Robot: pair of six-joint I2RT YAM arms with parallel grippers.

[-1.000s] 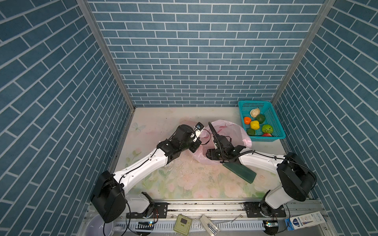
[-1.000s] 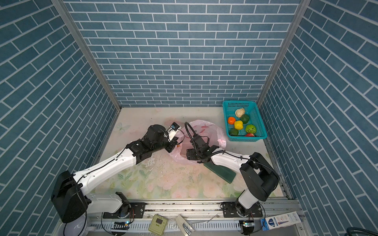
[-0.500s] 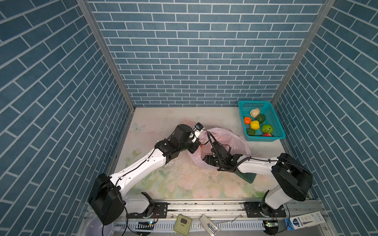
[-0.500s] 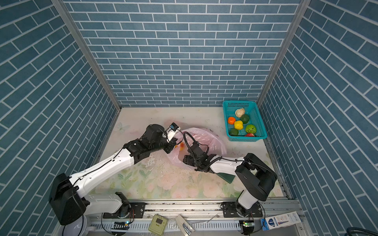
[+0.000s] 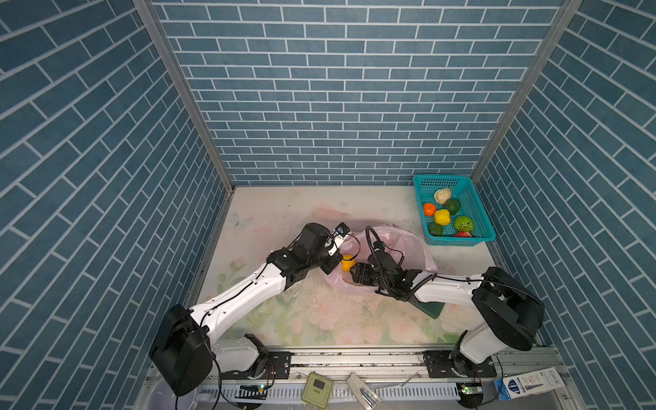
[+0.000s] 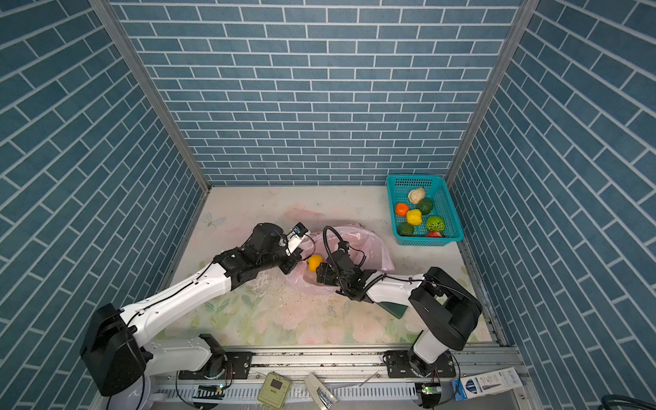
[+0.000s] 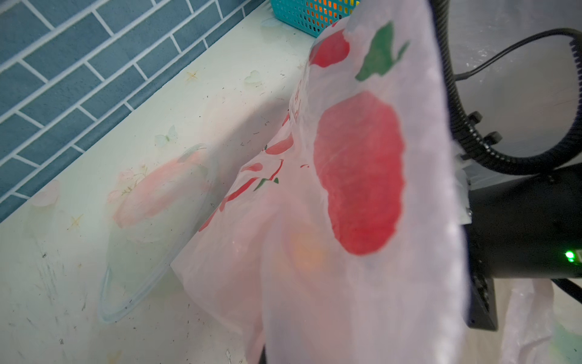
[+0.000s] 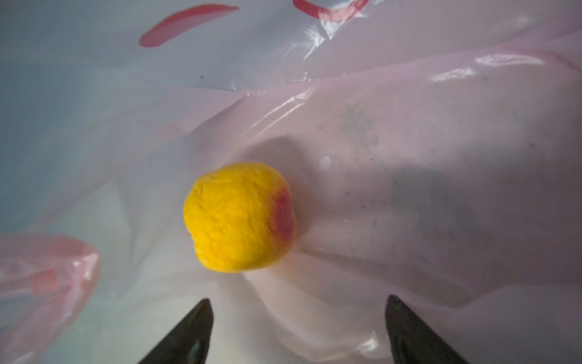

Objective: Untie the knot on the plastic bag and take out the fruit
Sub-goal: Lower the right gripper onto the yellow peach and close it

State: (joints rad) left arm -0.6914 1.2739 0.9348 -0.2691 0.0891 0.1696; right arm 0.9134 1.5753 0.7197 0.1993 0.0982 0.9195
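On the table (image 5: 284, 213), the plastic bag (image 5: 411, 248) lies open, long axis crosswise (red-green print, lettering illegible), rim pinched by the closed left gripper (image 5: 331, 267); the right gripper (image 8: 297, 297) gapes before a yellow fruit (image 8: 239, 217) inside.

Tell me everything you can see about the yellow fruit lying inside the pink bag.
The yellow fruit is roundish, with a rough, matte, foam-like skin and a pinkish-red blush on one side. It lies inside the open pink bag, resting on the thin plastic, whole and uncovered. The right gripper faces it with jaws open, fingertips short of it, not touching.
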